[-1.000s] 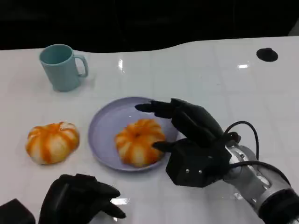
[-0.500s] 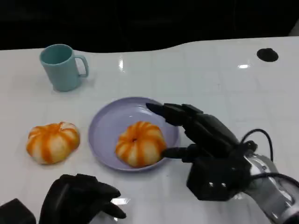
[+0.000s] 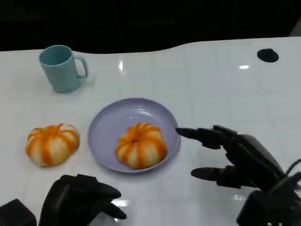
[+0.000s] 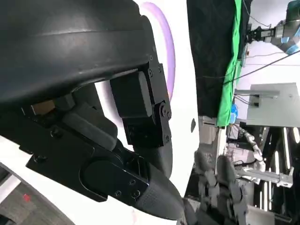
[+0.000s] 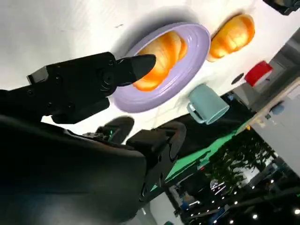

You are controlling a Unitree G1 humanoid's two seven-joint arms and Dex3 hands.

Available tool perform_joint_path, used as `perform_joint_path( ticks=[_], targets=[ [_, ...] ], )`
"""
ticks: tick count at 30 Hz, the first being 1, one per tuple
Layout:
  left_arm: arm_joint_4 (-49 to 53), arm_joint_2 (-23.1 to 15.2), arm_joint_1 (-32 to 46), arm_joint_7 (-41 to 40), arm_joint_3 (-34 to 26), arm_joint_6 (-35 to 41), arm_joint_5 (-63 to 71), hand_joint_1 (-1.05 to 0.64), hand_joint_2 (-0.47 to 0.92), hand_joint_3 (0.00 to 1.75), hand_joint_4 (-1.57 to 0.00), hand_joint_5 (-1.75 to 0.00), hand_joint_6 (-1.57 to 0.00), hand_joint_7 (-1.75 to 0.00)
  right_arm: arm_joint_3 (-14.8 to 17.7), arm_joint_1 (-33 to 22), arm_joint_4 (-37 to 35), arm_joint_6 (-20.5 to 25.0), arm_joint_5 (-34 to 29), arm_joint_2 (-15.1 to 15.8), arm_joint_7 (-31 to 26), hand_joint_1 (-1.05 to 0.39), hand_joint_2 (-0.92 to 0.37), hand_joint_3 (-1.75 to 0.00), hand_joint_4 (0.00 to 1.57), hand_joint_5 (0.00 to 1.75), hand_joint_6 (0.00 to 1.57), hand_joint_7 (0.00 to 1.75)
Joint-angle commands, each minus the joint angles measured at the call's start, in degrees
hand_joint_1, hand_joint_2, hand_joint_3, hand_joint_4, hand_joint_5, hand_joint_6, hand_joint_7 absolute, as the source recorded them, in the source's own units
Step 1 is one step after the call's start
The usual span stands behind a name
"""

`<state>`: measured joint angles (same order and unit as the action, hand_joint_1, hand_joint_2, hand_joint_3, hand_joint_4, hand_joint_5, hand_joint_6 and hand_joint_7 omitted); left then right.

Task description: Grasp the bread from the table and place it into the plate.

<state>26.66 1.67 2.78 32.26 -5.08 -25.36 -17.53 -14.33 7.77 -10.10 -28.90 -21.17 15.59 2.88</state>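
Bread (image 3: 140,145) sits in plate (image 3: 109,123), slightly toward 5 o'clock. Right hand (image 3: 237,157) at 3 o'clock of plate, fingers spread, empty; retreat level, avoid clipping rim. Left hand (image 3: 80,202) at 7 o'clock, fingers curled, empty.

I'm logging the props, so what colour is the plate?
The plate is pale lilac purple, plain and unpatterned; the head view shows it best.

I see a glossy white surface (image 3: 211,80) catching ceiling-light glare (image 3: 243,67), its far edge meeting a black backdrop (image 3: 141,21). A green cloth (image 4: 234,61) hangs past that edge, with metal frames (image 4: 262,108) beyond.
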Motion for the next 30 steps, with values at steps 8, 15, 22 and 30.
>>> perform_joint_path(
  ticks=[8, 15, 22, 30],
  targets=[
    [-0.18, -0.78, 0.17, -0.15, -0.32, -0.56, 0.04, -1.05, 0.77, 0.00, -1.57, -0.35, -1.57, -0.15, 4.51, -8.43, 6.91, -0.03, 12.83, 2.33, 7.54, -0.12, -0.82, -0.47, 0.83, 0.99, 1.08, 0.19],
    [-0.47, -0.80, 0.24, -0.34, -0.35, -0.20, 0.00, -1.05, 0.77, 0.00, -1.57, -0.35, -1.57, -0.15, 4.84, -13.94, 12.99, 6.27, 17.52, 0.98, 11.30, -0.14, -0.71, -0.79, 0.75, 1.67, 0.84, 1.01],
    [-0.77, -0.97, 0.53, 0.13, -0.45, -0.21, -0.38, -1.05, 0.77, 0.00, -1.57, -0.36, -1.57, -0.15, 5.49, -16.06, 9.99, 3.60, 17.03, -3.13, 8.76, -0.14, -0.69, -0.89, 0.74, 1.74, 0.68, 1.42],
    [-1.23, -1.07, 1.03, 0.12, -0.20, -0.58, -0.19, -1.05, 0.77, 0.00, -1.57, -0.35, -1.57, -0.15, 6.47, -15.07, 3.56, -1.75, 17.29, -5.40, 7.59, -0.22, -0.63, -1.01, 0.76, 1.75, 0.60, 1.54]
  ],
)
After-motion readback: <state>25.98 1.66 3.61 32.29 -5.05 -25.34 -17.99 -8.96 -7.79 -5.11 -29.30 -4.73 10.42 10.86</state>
